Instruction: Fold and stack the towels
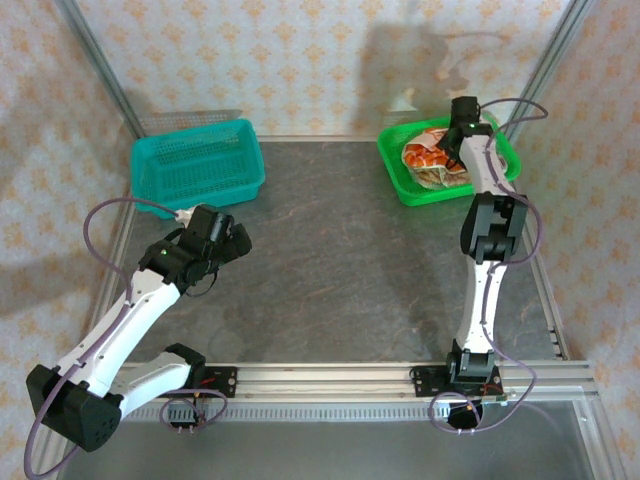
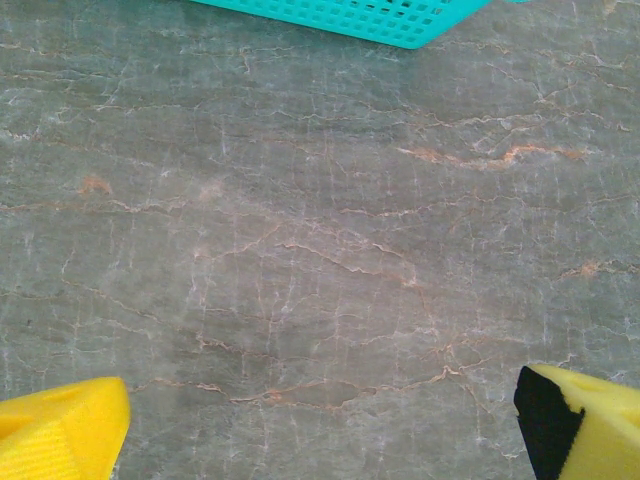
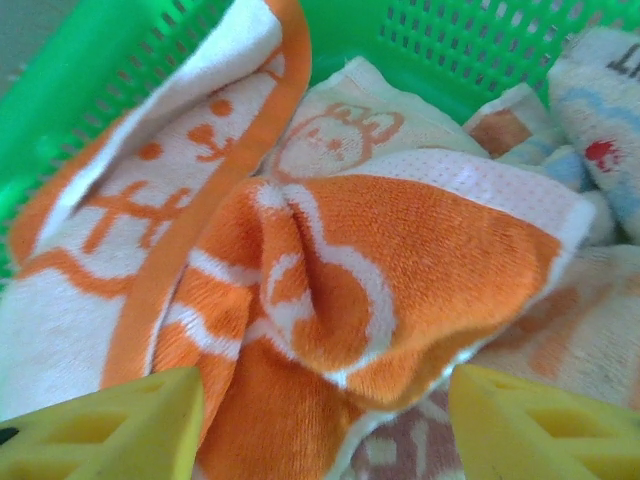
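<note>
Several orange and cream towels (image 1: 428, 160) lie crumpled in the green basket (image 1: 398, 172) at the back right. My right gripper (image 1: 452, 150) hangs over that pile. In the right wrist view its yellow fingers (image 3: 110, 430) stand open, spread on either side of a bunched orange towel (image 3: 400, 260) with white curls, close above it and not closed on it. A cream towel with an orange border (image 3: 150, 190) lies to its left. My left gripper (image 1: 232, 240) hovers open over bare table at the left, its yellow fingertips (image 2: 60, 435) wide apart with nothing between them.
An empty teal basket (image 1: 197, 165) stands at the back left, its rim (image 2: 380, 22) just ahead of my left gripper. The grey marbled table (image 1: 340, 260) stretches between the baskets. Patterned walls and metal frame rails enclose the workspace.
</note>
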`<state>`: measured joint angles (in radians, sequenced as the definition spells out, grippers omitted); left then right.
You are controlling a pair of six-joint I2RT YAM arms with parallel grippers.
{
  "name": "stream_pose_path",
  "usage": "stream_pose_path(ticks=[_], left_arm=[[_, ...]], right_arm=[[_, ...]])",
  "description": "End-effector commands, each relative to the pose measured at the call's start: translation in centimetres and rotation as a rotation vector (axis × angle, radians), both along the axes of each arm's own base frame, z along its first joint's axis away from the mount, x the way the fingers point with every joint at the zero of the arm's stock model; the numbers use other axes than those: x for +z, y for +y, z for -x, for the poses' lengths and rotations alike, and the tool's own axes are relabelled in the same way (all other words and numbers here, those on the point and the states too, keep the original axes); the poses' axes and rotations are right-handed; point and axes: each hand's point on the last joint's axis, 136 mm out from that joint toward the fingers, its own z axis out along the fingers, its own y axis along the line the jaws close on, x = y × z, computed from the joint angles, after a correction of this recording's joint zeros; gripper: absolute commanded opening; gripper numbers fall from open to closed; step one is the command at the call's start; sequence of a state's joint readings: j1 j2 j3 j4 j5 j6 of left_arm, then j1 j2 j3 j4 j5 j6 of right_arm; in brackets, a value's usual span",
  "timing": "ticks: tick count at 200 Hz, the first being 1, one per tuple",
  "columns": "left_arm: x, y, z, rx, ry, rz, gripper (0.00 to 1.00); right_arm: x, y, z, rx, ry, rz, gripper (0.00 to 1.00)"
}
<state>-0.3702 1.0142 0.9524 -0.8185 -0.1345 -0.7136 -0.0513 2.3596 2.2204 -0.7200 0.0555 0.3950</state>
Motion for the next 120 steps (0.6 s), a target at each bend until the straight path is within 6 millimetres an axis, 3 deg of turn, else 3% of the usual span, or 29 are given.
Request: stream_pose_path(ticks=[1, 9, 35, 64, 120], left_arm=[[0.6, 0.5, 0.0, 0.012, -0.012, -0.014, 1.00], [0.7, 0.5, 0.0, 0.011, -0.012, -0.014, 1.00], [0.6, 0.5, -0.1, 0.014, -0.013, -0.010, 1.00], [0.8, 0.2, -0.5, 0.007, -0.025, -0.003, 1.00], [1.3, -0.7, -1.9, -0.021, -0.035, 0.011, 1.00]], right_arm=[[-1.6, -1.2, 0.4, -0.066, 0.056, 0.037, 0.59], [-1.4, -1.4, 0.2, -0.067, 0.051, 0.040, 0.50], [-0.6, -1.1, 0.2, -0.043, 0.049, 0.007, 0.01], [2.8, -0.9, 1.3, -0.034, -0.010, 0.006, 0.00], [15.3, 2.2, 4.4, 0.058, -0.238, 0.041, 0.00]])
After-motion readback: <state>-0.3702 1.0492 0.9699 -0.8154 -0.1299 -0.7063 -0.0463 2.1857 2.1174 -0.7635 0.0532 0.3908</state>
